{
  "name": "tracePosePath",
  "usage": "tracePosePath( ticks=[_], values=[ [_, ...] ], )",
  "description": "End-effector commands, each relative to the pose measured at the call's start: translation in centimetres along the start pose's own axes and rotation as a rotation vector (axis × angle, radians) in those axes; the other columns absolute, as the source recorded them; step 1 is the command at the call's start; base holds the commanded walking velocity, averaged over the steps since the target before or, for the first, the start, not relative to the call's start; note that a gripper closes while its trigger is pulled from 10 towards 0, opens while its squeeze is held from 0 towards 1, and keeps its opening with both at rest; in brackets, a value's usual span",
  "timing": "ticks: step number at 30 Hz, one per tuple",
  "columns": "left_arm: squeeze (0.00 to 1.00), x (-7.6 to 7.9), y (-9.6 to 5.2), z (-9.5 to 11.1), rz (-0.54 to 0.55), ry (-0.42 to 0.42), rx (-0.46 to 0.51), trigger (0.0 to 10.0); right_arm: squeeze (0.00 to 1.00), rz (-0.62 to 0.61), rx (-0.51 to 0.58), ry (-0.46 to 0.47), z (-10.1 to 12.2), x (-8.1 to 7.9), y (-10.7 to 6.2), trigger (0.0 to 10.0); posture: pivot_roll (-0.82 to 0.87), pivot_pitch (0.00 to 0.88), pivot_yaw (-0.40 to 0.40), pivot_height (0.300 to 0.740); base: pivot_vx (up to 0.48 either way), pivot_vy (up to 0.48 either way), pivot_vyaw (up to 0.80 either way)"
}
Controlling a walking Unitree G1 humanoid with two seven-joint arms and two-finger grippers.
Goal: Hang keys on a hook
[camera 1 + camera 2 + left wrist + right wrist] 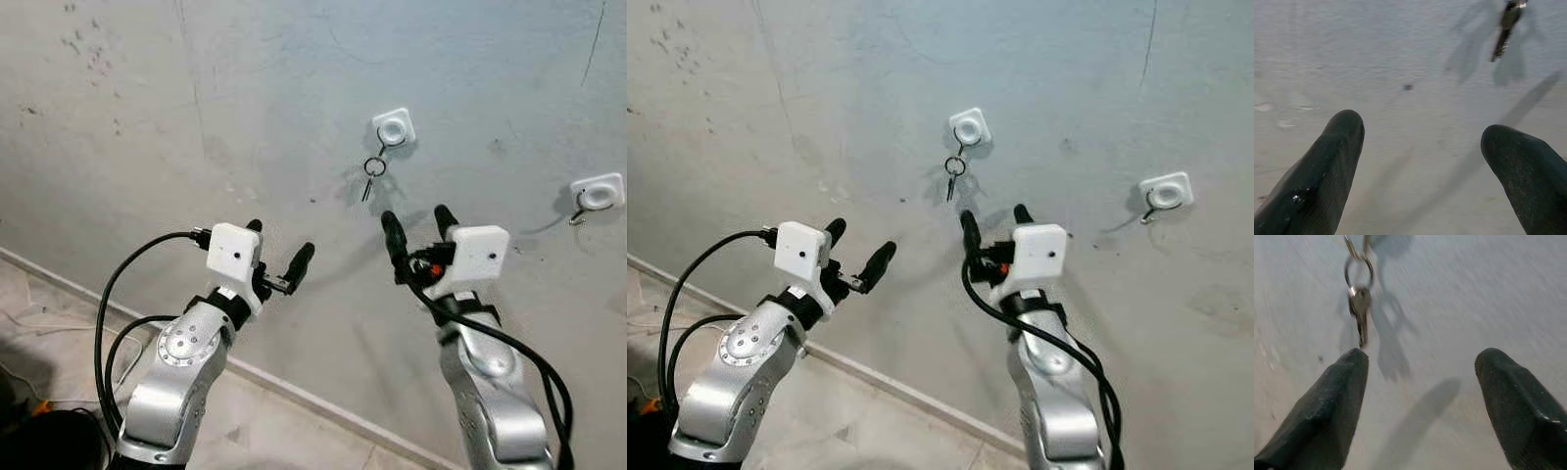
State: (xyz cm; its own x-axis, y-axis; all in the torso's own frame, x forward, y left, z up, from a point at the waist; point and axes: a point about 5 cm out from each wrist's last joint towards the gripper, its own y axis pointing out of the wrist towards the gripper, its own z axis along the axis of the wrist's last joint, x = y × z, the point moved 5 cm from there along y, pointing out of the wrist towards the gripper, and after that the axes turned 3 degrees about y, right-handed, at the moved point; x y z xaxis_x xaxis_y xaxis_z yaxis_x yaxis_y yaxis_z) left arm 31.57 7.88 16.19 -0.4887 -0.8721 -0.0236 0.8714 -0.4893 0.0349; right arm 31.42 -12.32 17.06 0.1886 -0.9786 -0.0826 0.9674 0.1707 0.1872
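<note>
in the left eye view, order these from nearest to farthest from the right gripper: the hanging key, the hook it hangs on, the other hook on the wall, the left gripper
Measured from the right gripper, open below the key:
1. key, just above it, toward the robot's left.
2. key's hook, higher on the wall.
3. left gripper and empty hook, on opposite sides: too close to call.

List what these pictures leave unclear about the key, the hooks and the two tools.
- Key: right wrist view is blurred, so its teeth and the ring's seat on the hook cannot be read; the hook's top is cut by the frame edge.
- Key in the left wrist view: cut by the top edge.
- Second hook: too small in the head views to tell its shape.
- Left tool and right tool: both open.
</note>
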Motion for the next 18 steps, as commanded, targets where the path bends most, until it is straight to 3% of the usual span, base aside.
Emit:
tracePosePath(
  ticks=[1, 3, 13, 15, 18],
  values=[
    [0.00, 0.8, 0.0, 1.0, -0.048, 0.001, 0.033, 10.0, 1.00, 0.002, 0.017, -0.004, 0.8, 0.3, -0.2, 10.0, 0.13, 0.000, -0.061, 0.740, 0.000, 0.000, 0.00],
    [0.00, 1.6, 0.0, 1.5, -0.099, 0.034, 0.051, 10.0, 1.00, 0.003, 0.000, -0.011, 0.6, 0.5, -0.6, 10.0, 0.13, 0.000, -0.060, 0.740, 0.000, 0.000, 0.00],
    [0.00, 1.9, 0.1, 1.9, -0.116, 0.069, 0.065, 10.0, 1.00, 0.005, -0.009, -0.028, 1.0, 0.5, -1.3, 10.0, 0.13, 0.000, -0.066, 0.740, 0.000, 0.000, 0.00],
    [0.00, 0.7, -0.4, 1.3, -0.047, 0.083, 0.044, 10.0, 1.00, -0.022, -0.023, -0.044, 1.3, 1.3, -2.5, 10.0, 0.12, 0.000, -0.063, 0.740, 0.000, 0.000, 0.00],
    [0.00, -0.4, -0.8, 0.8, 0.018, 0.081, 0.024, 10.0, 1.00, -0.051, -0.024, -0.051, 1.5, 1.9, -3.1, 10.0, 0.12, 0.000, -0.063, 0.740, 0.000, 0.000, 0.00]
  ],
)
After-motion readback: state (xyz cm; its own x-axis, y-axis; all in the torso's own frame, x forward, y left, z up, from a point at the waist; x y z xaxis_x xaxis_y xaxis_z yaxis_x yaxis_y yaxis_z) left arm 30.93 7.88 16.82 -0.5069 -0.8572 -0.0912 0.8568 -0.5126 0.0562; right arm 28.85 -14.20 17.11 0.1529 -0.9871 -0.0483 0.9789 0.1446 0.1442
